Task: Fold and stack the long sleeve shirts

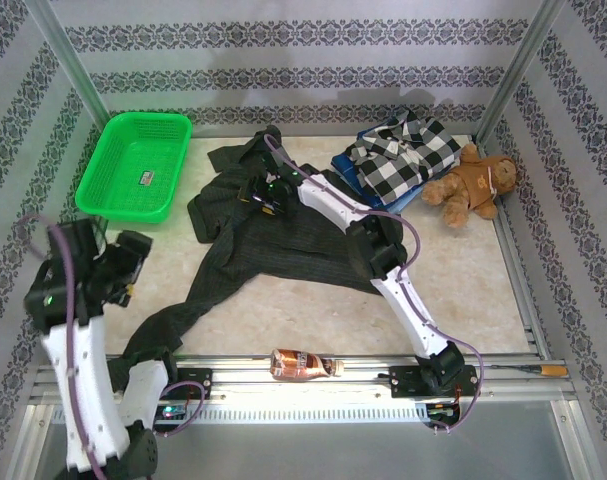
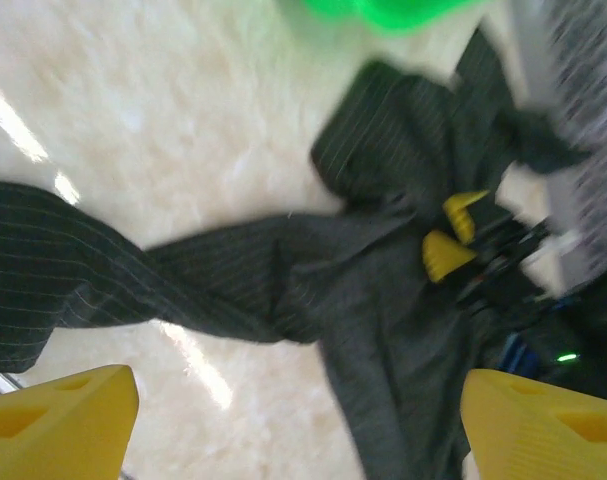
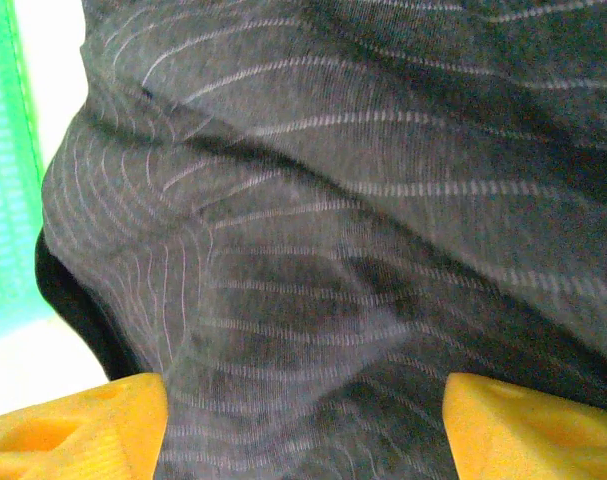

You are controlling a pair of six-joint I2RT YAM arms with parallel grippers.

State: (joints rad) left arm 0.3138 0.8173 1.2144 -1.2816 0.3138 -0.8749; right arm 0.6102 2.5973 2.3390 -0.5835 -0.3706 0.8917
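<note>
Charcoal shirt (image 1: 283, 240) is spread unfolded mid-desk (image 1: 463, 300), long axis diag from far centre by the green basket (image 1: 133, 165) to near-left, where a sleeve trails toward the L arm base. Checked shirt (image 1: 403, 155) is seen on a blue garment (image 1: 348, 178) at far right. R pincer (image 1: 268, 192) is set right over the charcoal shirt's far end, jaws wide, no cloth pinched; L pincer (image 1: 133, 262) is raised just left of the sleeve, jaws wide & empty, so sleeve end is judged L's reach.
</note>
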